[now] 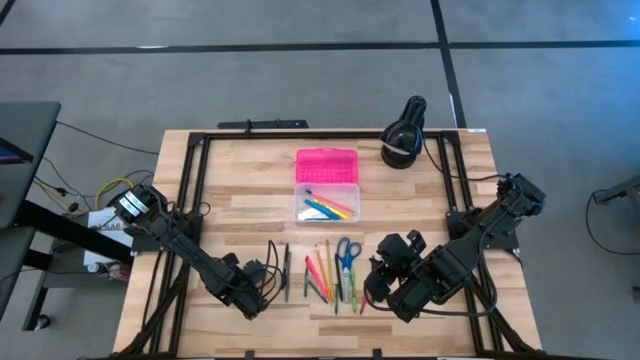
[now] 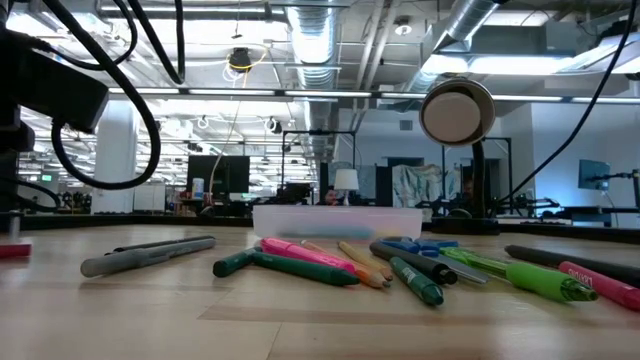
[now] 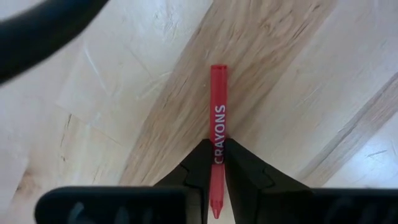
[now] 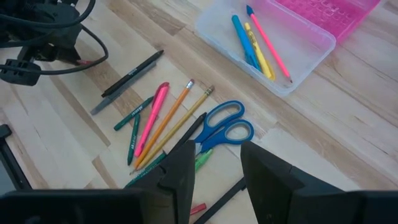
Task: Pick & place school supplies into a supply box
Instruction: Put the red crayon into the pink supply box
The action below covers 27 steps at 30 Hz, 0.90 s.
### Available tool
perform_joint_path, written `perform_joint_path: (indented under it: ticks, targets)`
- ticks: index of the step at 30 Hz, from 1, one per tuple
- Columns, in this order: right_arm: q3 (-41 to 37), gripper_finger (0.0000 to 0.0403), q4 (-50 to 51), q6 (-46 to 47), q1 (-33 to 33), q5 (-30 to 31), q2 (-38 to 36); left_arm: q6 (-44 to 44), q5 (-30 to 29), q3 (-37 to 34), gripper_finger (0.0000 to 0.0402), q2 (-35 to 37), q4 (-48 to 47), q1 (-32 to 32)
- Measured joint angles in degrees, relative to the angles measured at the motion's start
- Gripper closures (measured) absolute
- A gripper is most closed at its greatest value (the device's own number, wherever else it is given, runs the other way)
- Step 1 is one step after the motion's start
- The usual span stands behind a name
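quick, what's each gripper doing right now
Left gripper: shut on a red crayon.
Right gripper: open, holding nothing, above the scissors.

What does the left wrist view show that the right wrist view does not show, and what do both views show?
Only the left wrist view shows the left gripper shut on a red crayon, with the word CRAYONS readable on it.

Only the right wrist view shows the open supply box with three items lying in it, the blue scissors, the pencils and pens spread beside them, and the open right gripper above that pile.

Both views show the wooden table.
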<state>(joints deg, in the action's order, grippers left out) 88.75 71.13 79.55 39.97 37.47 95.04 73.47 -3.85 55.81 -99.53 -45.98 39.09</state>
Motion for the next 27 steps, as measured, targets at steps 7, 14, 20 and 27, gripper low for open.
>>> perform_joint_path:
  ticks: [7, 14, 20, 27]
  targets:
    - [0.0, 0.0280, 0.0, 0.0, 0.0, 0.0, 0.0, -1.7, 0.0, 0.0, 0.0384, 0.0, 0.0, 0.0]
    - [0.0, 0.0280, 0.0, 0.0, 0.0, 0.0, 0.0, -2.9, 0.1, 0.6, 0.0388, 0.0, 0.1, 0.0]
    - [0.0, 0.0280, 0.0, 0.0, -0.1, 0.0, 0.0, -7.4, -2.4, 3.7, 0.0385, 0.0, -0.4, -0.8]
    - [0.0, 0.0280, -0.2, 0.0, -0.4, 0.0, 0.0, -13.5, -6.9, 8.2, 0.0390, 0.0, -4.7, -3.5]
